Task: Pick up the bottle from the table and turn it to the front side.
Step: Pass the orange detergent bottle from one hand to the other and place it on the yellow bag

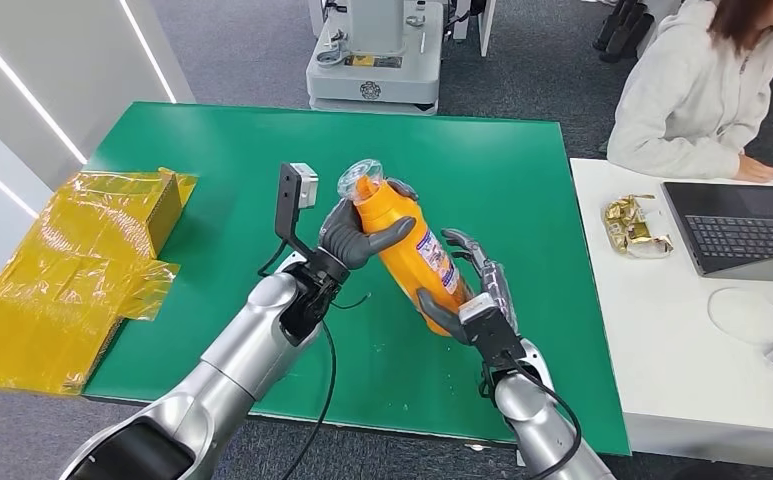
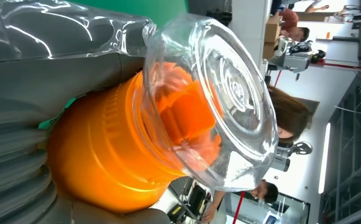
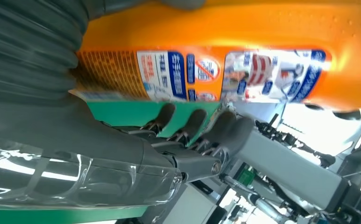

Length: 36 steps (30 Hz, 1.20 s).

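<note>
Orange bottle (image 1: 412, 250) gripped by left hand (image 1: 354, 238), right hand (image 1: 472, 295) open at its base — yellow wrap (image 1: 72, 270) beside, laptop (image 1: 747, 228) apart.

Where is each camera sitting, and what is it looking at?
Head view: high on the robot, looking down at the green table; both silver arms, left robot hand holding the orange bottle and right robot hand open.
Left wrist view: behind the left robot hand, facing the bottle's clear cap.
Right wrist view: behind the right robot hand, facing the bottle's label.
All share the bottle.
</note>
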Tool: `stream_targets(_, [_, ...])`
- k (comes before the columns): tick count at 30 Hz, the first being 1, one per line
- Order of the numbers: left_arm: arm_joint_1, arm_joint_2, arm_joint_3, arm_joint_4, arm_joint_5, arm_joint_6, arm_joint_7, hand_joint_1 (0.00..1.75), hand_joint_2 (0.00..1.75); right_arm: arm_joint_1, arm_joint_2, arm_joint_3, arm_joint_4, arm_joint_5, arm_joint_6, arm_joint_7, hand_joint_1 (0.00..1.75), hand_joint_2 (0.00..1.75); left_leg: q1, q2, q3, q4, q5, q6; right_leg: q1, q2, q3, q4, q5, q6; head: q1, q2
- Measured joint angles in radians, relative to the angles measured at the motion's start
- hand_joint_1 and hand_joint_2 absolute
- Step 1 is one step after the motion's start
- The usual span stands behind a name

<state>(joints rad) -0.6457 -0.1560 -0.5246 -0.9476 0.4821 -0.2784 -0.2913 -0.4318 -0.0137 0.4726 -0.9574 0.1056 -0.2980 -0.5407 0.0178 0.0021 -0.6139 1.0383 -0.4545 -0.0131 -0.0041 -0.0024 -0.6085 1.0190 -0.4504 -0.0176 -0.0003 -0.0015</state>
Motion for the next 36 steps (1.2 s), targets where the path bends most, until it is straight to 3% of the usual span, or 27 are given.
stream_targets(10, [0.001,0.026,0.000,0.003,-0.009,0.027,0.006,1.75,1.75,0.063,-0.037,-0.020,-0.112,-0.004,-0.015,0.022,0.00,1.75,0.000,0.000,0.000,0.000,0.000,0.000,0.000,0.000,0.000,0.000,0.000,0.000,0.000,0.000])
stream_targets(16, [-0.051,0.059,0.002,0.034,-0.111,0.096,-0.030,1.75,1.75,0.117,-0.069,-0.027,-0.211,-0.001,-0.014,0.028,0.00,1.75,0.000,0.000,0.000,0.000,0.000,0.000,0.000,0.000,0.000,0.000,0.000,0.000,0.000,0.000])
stream_targets(21, [-0.119,0.109,0.001,0.068,-0.470,0.336,-0.135,1.75,1.75,0.193,-0.087,-0.043,-0.311,0.030,-0.025,0.014,0.00,1.75,0.000,0.000,0.000,0.000,0.000,0.000,0.000,0.000,0.000,0.000,0.000,0.000,0.000,0.000])
stream_targets(25, [-0.167,0.138,0.001,0.081,-0.642,0.422,-0.144,1.75,1.75,0.250,-0.087,-0.057,-0.389,0.067,-0.028,0.018,0.00,1.75,0.000,0.000,0.000,-0.001,0.000,0.000,0.000,0.000,0.000,0.000,0.000,0.000,0.000,0.000])
stream_targets(30, [-0.219,0.157,-0.001,0.087,-1.025,0.579,-0.070,1.75,1.75,0.288,-0.078,-0.085,-0.475,0.133,0.003,0.035,0.00,1.75,0.000,0.000,0.000,0.000,0.000,0.000,0.000,0.000,0.000,0.000,0.000,0.000,0.000,0.000])
stream_targets(36, [-0.303,0.189,-0.041,0.123,-1.427,0.673,0.047,1.75,1.75,0.323,-0.068,-0.128,-0.563,0.166,0.018,0.038,0.00,1.75,0.000,0.000,0.000,0.000,0.000,0.000,0.000,0.000,0.000,0.000,0.000,0.000,0.000,0.000])
